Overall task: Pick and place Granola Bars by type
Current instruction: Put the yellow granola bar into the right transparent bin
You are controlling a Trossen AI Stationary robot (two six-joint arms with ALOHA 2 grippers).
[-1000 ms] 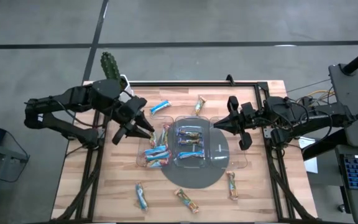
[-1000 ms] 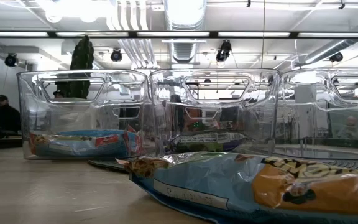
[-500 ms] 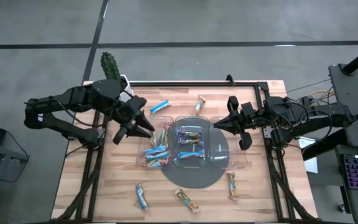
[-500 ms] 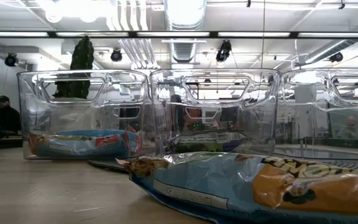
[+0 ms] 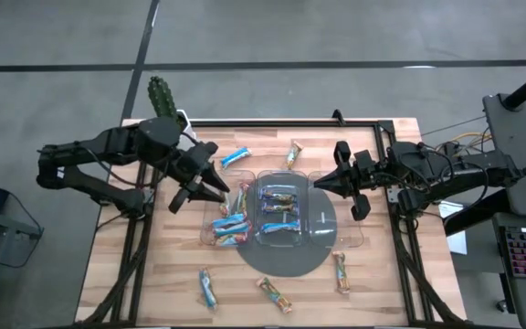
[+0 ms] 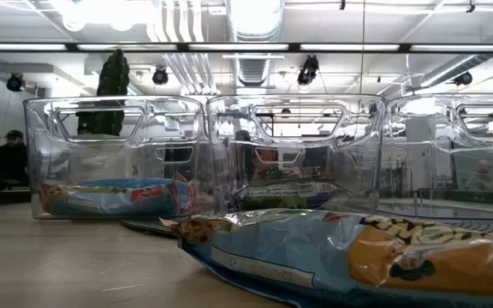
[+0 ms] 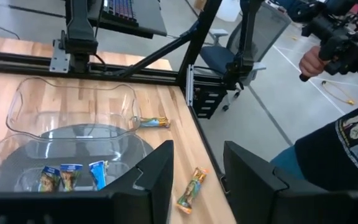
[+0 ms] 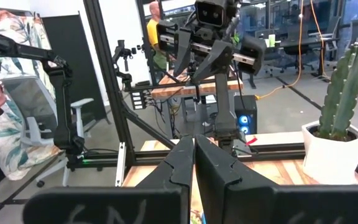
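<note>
high view: left claw (image 5: 210, 185), released, hangs at the clear tray's (image 5: 354, 239) left end; a blue granola bar (image 5: 235, 157) lies just beyond it toward the table's far edge, long axis slanted. right wrist view: right claw (image 8: 194, 163) clenched, empty.

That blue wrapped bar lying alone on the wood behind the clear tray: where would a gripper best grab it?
Probably across the middle of the blue wrapped granola bar, from straight above. It lies flat and slanted on the wooden table, apart from the clear plastic tray, so the fingers should straddle its narrow width. The left gripper, open, is nearest.
</note>
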